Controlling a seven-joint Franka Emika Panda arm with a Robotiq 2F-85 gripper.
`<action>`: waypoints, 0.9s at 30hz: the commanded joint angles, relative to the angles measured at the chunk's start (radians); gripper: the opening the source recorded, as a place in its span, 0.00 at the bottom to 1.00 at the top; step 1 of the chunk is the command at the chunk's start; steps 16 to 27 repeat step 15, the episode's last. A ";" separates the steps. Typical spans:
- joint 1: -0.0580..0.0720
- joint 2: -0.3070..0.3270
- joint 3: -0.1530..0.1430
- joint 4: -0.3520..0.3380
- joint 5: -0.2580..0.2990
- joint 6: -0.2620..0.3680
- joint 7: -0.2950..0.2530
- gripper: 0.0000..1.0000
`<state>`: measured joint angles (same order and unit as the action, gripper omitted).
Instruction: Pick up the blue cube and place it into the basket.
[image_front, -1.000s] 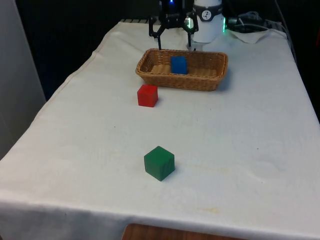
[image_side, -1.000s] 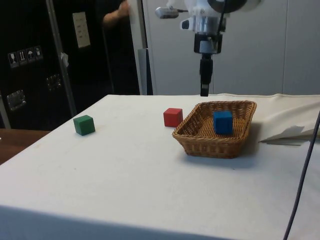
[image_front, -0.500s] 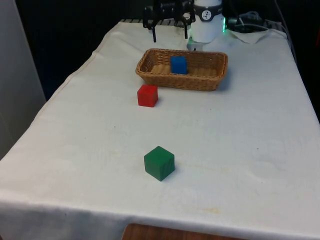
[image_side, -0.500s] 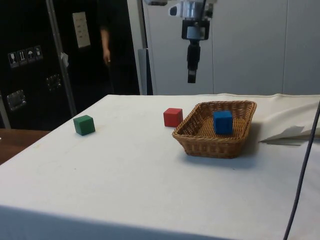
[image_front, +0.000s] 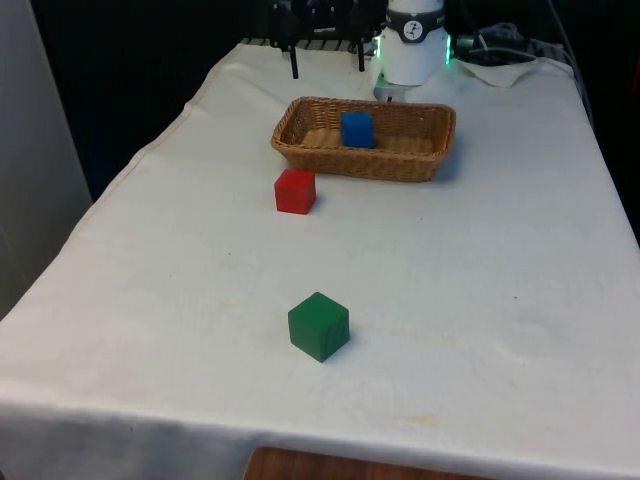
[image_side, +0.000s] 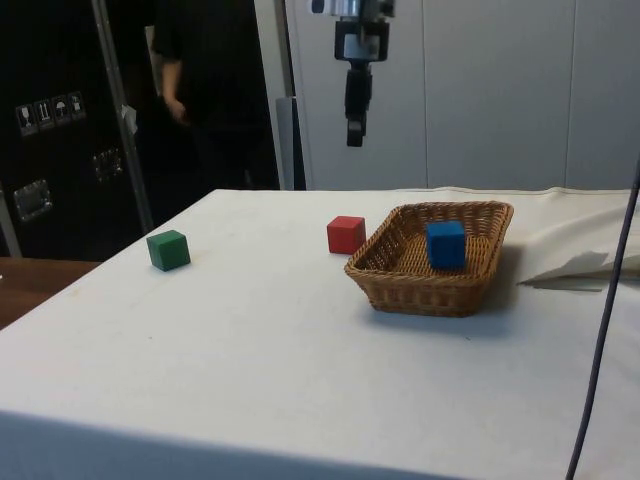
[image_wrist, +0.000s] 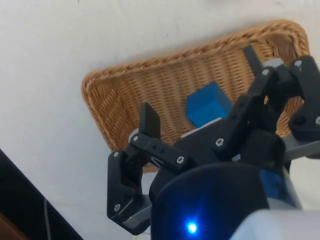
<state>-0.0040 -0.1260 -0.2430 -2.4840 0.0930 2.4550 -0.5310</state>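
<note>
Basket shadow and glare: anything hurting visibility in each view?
Front view: the basket throws a soft shadow towards the front view's right, blue cube clear. Side view: shadow on the cloth beneath the basket's near wall, no glare. Wrist view: even light, open gripper in focus up close.

White cloth over table; dark cabinets behind w/ person; pale wall panels.
</note>
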 joint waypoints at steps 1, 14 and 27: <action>0.003 0.020 0.001 0.027 0.007 -0.012 0.001 1.00; 0.010 0.122 0.001 0.161 0.020 -0.029 -0.003 1.00; 0.010 0.124 0.001 0.163 0.020 -0.029 -0.003 1.00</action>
